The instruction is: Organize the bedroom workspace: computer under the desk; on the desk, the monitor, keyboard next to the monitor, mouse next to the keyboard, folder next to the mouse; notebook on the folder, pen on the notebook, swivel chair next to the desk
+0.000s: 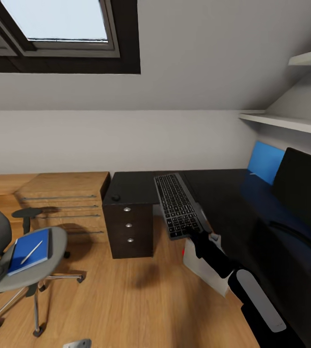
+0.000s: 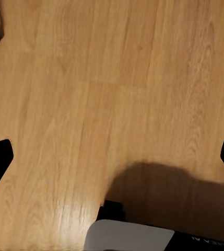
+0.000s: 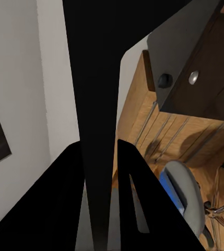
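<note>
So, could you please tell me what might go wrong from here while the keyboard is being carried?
The right claw grips the keyboard only at its near end, so it could tip or slip out. The mouse sits near the desk corner; a low swing might knock it off. The monitor stands close on the right and could be bumped.

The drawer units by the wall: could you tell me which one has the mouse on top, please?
The dark drawer unit with three round knobs carries the mouse on its top. The light wooden unit beside it has long bar handles.
</note>
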### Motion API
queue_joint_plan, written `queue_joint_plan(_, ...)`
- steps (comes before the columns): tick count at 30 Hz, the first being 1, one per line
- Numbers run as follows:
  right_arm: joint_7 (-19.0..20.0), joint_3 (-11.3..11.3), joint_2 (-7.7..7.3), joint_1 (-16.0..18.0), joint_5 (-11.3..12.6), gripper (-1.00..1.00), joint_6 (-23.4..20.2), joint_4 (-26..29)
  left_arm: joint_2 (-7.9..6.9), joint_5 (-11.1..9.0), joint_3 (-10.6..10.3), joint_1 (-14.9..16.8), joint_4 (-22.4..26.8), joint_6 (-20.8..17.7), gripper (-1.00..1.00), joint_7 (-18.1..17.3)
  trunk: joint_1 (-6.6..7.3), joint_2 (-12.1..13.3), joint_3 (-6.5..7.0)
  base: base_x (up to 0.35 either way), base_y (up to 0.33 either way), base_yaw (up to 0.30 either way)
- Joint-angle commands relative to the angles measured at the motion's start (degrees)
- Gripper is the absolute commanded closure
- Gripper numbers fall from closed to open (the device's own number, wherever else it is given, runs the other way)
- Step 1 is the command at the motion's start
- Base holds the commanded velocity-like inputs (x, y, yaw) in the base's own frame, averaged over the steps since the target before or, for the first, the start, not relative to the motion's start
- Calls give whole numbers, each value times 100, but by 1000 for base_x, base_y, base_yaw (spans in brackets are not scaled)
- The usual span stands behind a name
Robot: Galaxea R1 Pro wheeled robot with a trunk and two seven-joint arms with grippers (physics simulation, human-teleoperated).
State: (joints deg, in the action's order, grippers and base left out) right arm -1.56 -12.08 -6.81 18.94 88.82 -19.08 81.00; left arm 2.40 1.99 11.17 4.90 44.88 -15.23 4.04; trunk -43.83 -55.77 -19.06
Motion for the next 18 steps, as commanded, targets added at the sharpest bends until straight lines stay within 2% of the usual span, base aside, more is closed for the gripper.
queue_joint_plan(1, -3, -5, -5, 4, 61, 100, -3, 4, 6, 20, 16, 2, 12, -33, -100, 0, 26, 36, 11, -330, -29, 0)
queue_joint_plan(11, 28, -5, -5, 4, 73, 100, 1, 3, 6, 20, 16, 2, 12, -33, -100, 0, 245, 437, 191, -332, -9, 0)
queue_joint_plan(18, 17, -5, -5, 4, 74, 100, -15, -4, 6, 20, 16, 2, 12, -33, -100, 0, 399, 718, 317, -333, -71, 0)
